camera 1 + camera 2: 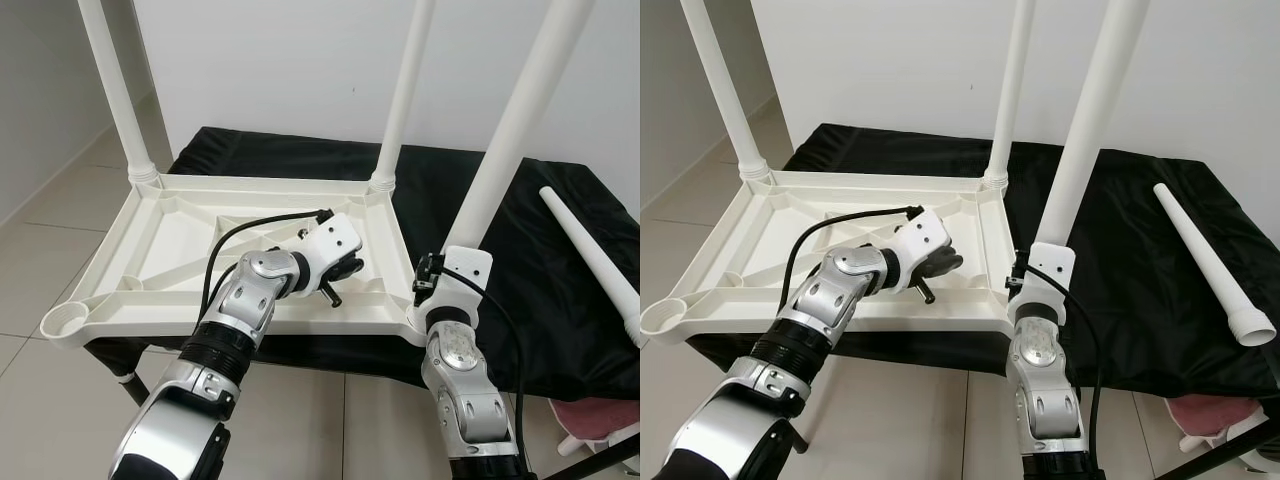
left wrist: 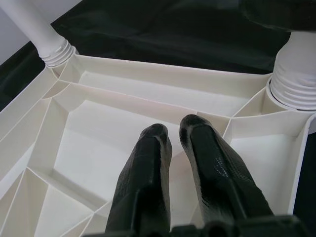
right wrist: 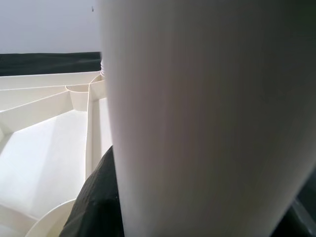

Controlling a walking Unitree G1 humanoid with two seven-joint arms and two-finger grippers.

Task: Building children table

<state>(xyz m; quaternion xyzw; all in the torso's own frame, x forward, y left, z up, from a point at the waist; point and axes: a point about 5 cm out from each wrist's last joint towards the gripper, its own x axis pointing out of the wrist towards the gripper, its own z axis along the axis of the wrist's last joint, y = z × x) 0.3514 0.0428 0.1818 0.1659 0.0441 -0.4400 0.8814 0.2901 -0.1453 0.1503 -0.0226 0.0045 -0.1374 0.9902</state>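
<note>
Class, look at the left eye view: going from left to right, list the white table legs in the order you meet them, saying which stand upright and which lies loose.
Far-left upright leg → middle upright leg → leaning leg at the right gripper → loose leg lying on the black cloth.

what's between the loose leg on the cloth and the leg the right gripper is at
Bare black cloth alone lies between the loose leg and the leg at the right gripper, as the left eye view shows.
</note>
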